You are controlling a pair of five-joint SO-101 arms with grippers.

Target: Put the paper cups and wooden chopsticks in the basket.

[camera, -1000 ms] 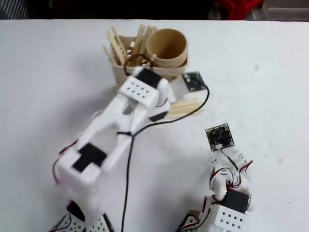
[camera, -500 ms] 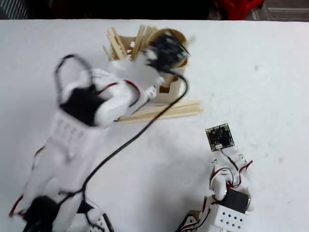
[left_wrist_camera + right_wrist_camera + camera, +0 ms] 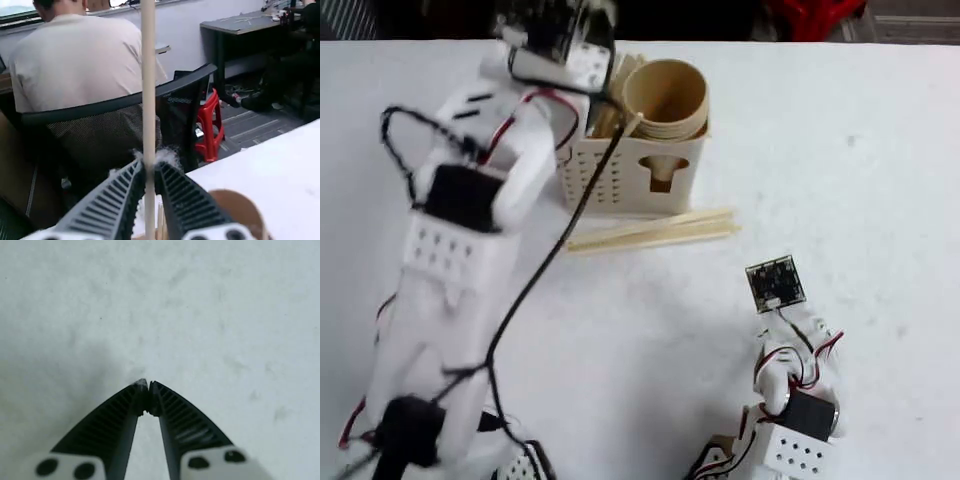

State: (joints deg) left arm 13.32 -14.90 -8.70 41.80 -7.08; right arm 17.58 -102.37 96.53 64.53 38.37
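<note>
A white slotted basket (image 3: 620, 180) stands at the back of the table with stacked paper cups (image 3: 665, 98) and several wooden chopsticks inside. More chopsticks (image 3: 655, 231) lie flat on the table just in front of it. My left arm stretches up over the basket's back left corner. Its gripper (image 3: 149, 167) is shut on one wooden chopstick (image 3: 148, 100), which stands upright between the fingers above the chopstick side of the basket. My right gripper (image 3: 145, 390) is shut on nothing, pointing down at bare table at the front right.
The right arm's body (image 3: 790, 400) is folded at the table's front right. The white table (image 3: 860, 170) is bare to the right of the basket. Behind the table's far edge, a person sits in a black mesh chair (image 3: 120, 130).
My left arm swung from the table in front of the basket up and back over the basket's left corner. The chopsticks on the table became uncovered. The right arm stayed still.
</note>
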